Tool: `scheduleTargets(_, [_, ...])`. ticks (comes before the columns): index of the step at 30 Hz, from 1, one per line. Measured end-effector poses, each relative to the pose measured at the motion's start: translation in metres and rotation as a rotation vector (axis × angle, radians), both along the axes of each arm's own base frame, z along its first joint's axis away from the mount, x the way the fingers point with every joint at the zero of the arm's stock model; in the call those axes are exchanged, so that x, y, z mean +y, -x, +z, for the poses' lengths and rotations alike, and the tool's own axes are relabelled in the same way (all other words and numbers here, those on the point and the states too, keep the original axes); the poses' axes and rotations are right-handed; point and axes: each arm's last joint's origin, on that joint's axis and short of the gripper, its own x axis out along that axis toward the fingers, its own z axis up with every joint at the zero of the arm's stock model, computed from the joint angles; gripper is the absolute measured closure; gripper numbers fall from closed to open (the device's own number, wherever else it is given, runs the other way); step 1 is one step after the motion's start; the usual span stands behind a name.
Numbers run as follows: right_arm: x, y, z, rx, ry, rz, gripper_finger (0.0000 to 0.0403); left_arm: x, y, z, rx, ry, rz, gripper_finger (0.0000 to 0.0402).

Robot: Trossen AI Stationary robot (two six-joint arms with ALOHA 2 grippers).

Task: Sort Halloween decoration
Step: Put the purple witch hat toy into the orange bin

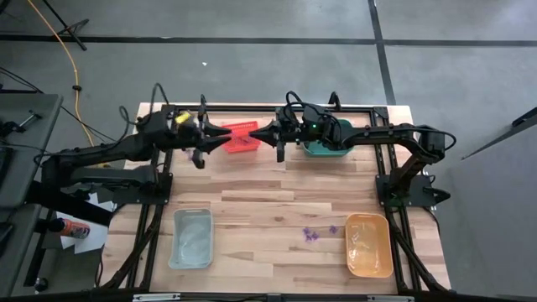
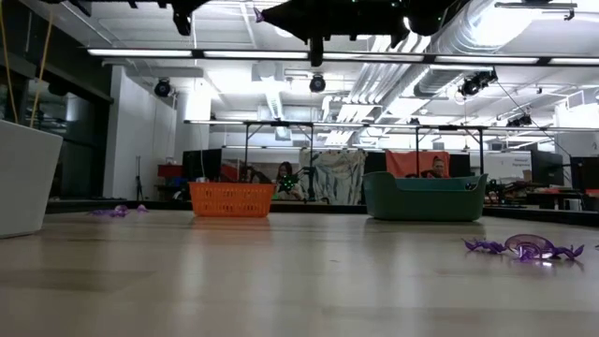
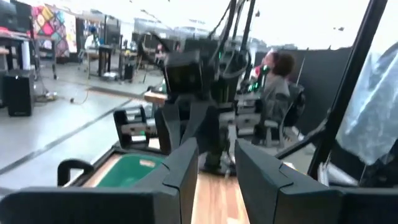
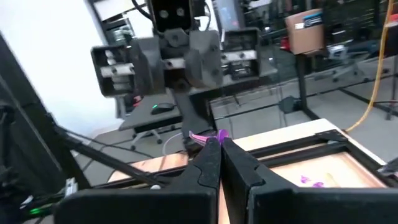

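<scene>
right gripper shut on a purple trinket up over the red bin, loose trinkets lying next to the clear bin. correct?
Not quite: the loose trinkets lie beside the orange bin, not the clear bin, as the high view shows. The right gripper is shut on a purple trinket by the red bin.

1. I see my left tool [image 1: 200, 156] and right tool [image 1: 270, 132] meeting over the red bin [image 1: 239, 139].
2. Purple trinkets [image 1: 312, 236] lie just beside the orange bin [image 1: 369, 244], well apart from the red bin.
</scene>
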Motion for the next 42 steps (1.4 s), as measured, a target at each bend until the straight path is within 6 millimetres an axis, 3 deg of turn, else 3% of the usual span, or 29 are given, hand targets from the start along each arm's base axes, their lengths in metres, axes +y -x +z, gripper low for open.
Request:
scheduleTargets(7, [-0.005, -0.005, -0.002, 0.021, -0.009, -0.134, 0.0403, 0.004, 0.018, 0.011, -0.07, 0.002, 0.024, 0.0307])
scheduleTargets(13, [-0.033, -0.046, -0.011, 0.263, -0.022, -0.219, 0.0403, 0.005, 0.018, 0.011, -0.076, 0.078, 0.02, 0.0307])
scheduleTargets(18, [-0.066, -0.081, -0.049, 0.542, -0.038, -0.31, 0.0403, 0.005, 0.018, 0.011, -0.08, 0.107, 0.017, 0.0307])
scheduleTargets(22, [-0.086, -0.096, -0.082, 0.655, -0.175, -0.365, 0.0403, 0.004, 0.02, 0.015, -0.124, 0.14, 0.006, 0.0307])
scheduleTargets(29, [-0.104, -0.108, -0.12, 0.721, -0.384, -0.434, 0.0403, 0.004, 0.02, 0.017, -0.146, 0.142, 0.003, 0.0307])
scheduleTargets(37, [-0.103, -0.109, -0.128, 0.734, -0.471, -0.434, 0.0399, 0.004, 0.02, 0.017, -0.146, 0.142, 0.004, 0.0307])
scheduleTargets(42, [-0.107, -0.107, -0.128, 0.735, -0.505, -0.422, 0.0341, 0.004, 0.02, 0.017, -0.146, 0.141, 0.004, 0.0307])
